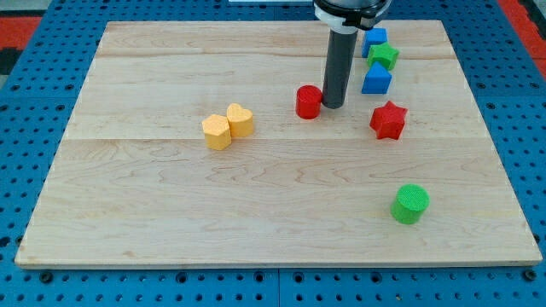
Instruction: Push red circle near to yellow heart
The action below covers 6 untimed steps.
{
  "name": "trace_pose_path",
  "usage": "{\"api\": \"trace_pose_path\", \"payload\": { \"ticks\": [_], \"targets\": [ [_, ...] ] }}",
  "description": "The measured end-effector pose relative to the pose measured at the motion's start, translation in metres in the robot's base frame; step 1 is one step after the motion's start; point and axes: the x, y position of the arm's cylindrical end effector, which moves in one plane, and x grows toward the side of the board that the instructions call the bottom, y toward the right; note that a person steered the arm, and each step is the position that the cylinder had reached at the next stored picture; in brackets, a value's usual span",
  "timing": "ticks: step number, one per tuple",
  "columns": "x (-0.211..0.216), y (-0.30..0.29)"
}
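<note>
Camera view has my tip (333, 106) down on the worktop (273, 222), touching or all but touching the red circle (308, 101) on its right-hand side in the view. That's the side you'd want: the yellow heart (241, 120) lies off to the view's left and a shade lower, so a push from here should send the circle its way. No gripper on this arm, just the rod, so there's nothing to be open or closed. The heart sits tight against a yellow hexagon (217, 131), and a hard shove could, I'd say, knock both. To the rod's right in the view, a red star (388, 120), two blue blocks (376, 79) and a green star (383, 56) stand clear of the path. A green cylinder (410, 204) waits well apart, lower right. There's a gap to close yet.
</note>
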Motion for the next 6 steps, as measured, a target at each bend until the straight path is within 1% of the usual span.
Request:
{"api": "trace_pose_path", "payload": {
  "ticks": [3, 4, 5, 6],
  "targets": [
    [-0.019, 0.005],
    [0.008, -0.035],
    [0.025, -0.067],
    [0.028, -0.086]
  ]
}}
